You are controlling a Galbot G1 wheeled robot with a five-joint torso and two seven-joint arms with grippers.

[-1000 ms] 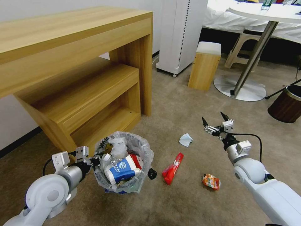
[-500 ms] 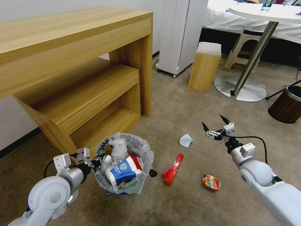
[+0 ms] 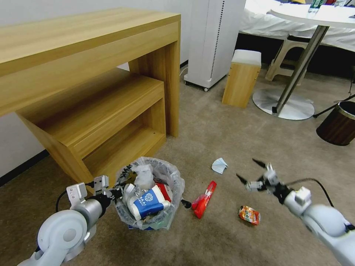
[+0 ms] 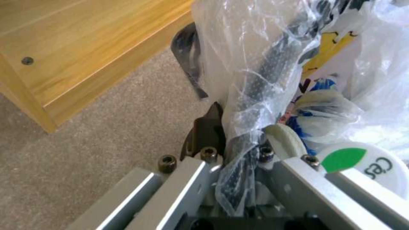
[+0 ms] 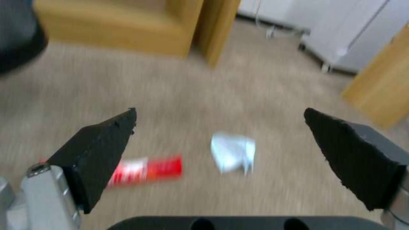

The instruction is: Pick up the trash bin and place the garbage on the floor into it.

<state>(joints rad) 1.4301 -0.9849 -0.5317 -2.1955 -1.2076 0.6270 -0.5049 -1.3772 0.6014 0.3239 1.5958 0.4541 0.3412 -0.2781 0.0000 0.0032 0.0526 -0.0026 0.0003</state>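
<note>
The trash bin (image 3: pixel 171 173), lined with a crinkly translucent bag, sits low over the beige floor (image 3: pixel 222 244) in front of the wooden desk. It holds a blue-white paper cup (image 3: pixel 148 202) and other litter. My left gripper (image 3: pixel 115 192) is shut on its left rim, and the fingers pinch the bag and rim (image 4: pixel 238 150). Garbage lies to the right of the bin: a red wrapper (image 3: pixel 204 198) (image 5: pixel 145 169), a white tissue (image 3: pixel 219 165) (image 5: pixel 233 151) and a crushed orange can (image 3: pixel 249 214). My right gripper (image 3: pixel 247 169) (image 5: pixel 220 111) hangs open above the floor, right of the tissue and above the can.
A wooden desk (image 3: pixel 92 74) with a low shelf stands at the left. Behind are a white appliance (image 3: pixel 214 37), a wooden stool (image 3: pixel 240 79), a round table's metal base (image 3: pixel 283 103) and a brown bin (image 3: pixel 338 123) at the far right.
My right gripper has come down and back toward me, still open. The left gripper and the bin have shifted slightly right.
</note>
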